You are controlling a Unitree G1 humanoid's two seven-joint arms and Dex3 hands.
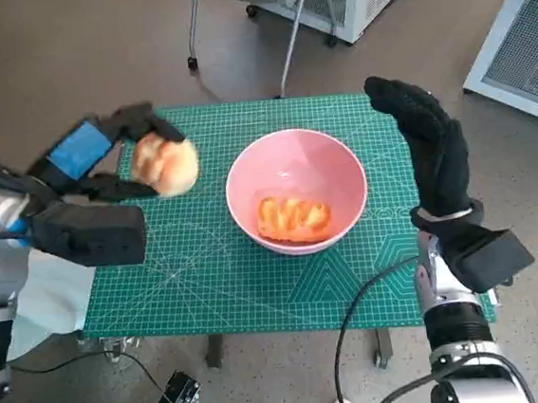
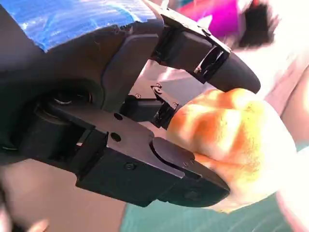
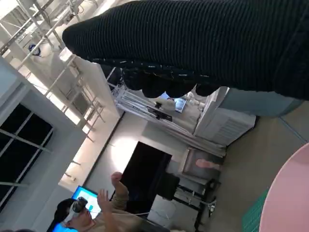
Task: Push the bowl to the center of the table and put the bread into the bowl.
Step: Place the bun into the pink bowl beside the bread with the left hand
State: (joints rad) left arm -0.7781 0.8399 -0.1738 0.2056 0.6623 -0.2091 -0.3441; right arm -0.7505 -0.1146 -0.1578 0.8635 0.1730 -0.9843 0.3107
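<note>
Gridded green mat (image 1: 209, 274); left hand (image 1: 103, 160) grips round crusty bread (image 1: 165, 166); right hand (image 1: 432, 143) spread, empty.

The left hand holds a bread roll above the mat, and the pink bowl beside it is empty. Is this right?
Not quite. The left hand does hold a bread roll above the mat, its fingers closed around it, but the pink bowl is not empty: the head view shows an orange piece of bread already lying inside it.

Bowl (image 1: 295, 175) mid-mat (image 1: 209, 274) — bread (image 1: 165, 166) to its left, raised.
</note>
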